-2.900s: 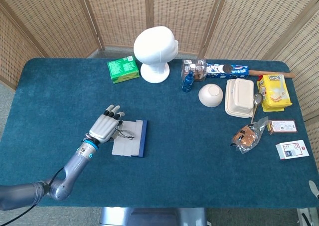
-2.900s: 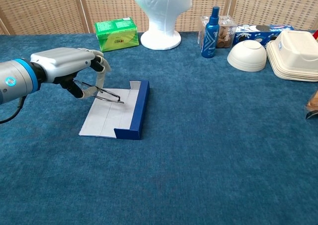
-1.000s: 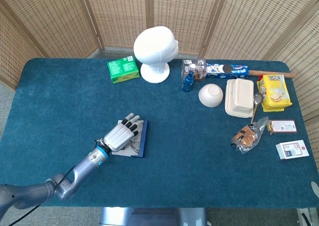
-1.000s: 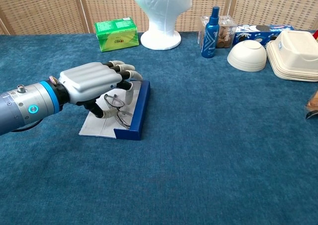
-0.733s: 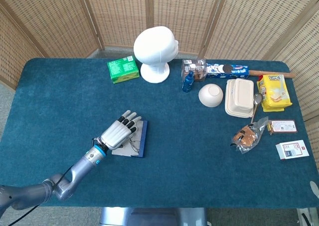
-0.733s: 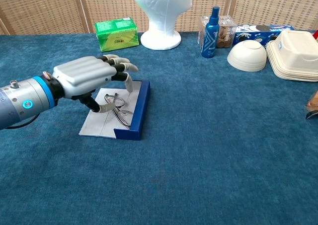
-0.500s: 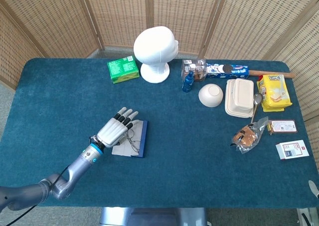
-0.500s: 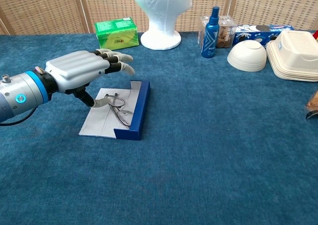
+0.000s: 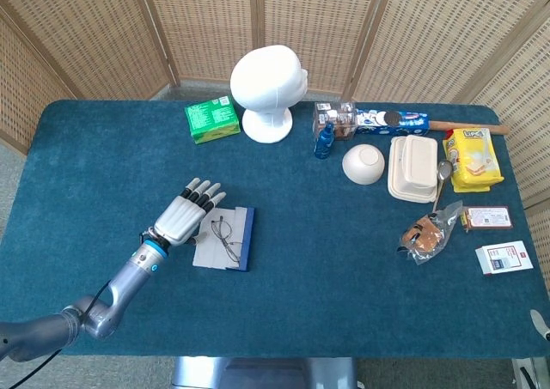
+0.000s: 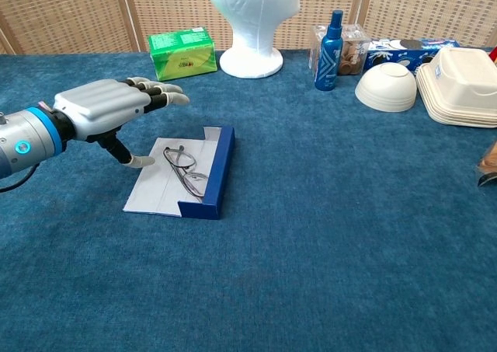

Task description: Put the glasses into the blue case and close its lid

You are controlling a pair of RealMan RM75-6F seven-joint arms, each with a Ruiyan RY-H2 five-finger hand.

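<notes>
The blue case (image 9: 245, 239) (image 10: 217, 173) lies open on the teal table, its pale grey inner panel (image 10: 159, 187) spread flat to the left of its blue wall. The thin wire glasses (image 9: 225, 238) (image 10: 186, 173) lie folded on that panel, against the blue wall. My left hand (image 9: 185, 213) (image 10: 105, 107) hovers just left of the case, palm down, fingers spread and holding nothing; its thumb points down near the panel's left edge. Only a fingertip of my right hand shows, at the right edge of the head view.
Along the far side stand a green box (image 9: 211, 118), a white foam head (image 9: 268, 88), a blue spray bottle (image 9: 324, 140), a white bowl (image 9: 363, 163) and a white lidded container (image 9: 413, 167). Snack packets (image 9: 471, 159) and small cards (image 9: 504, 258) lie at the right.
My left hand let go of the glasses, which now lie in the open case. It then drew back to the left with its fingers spread.
</notes>
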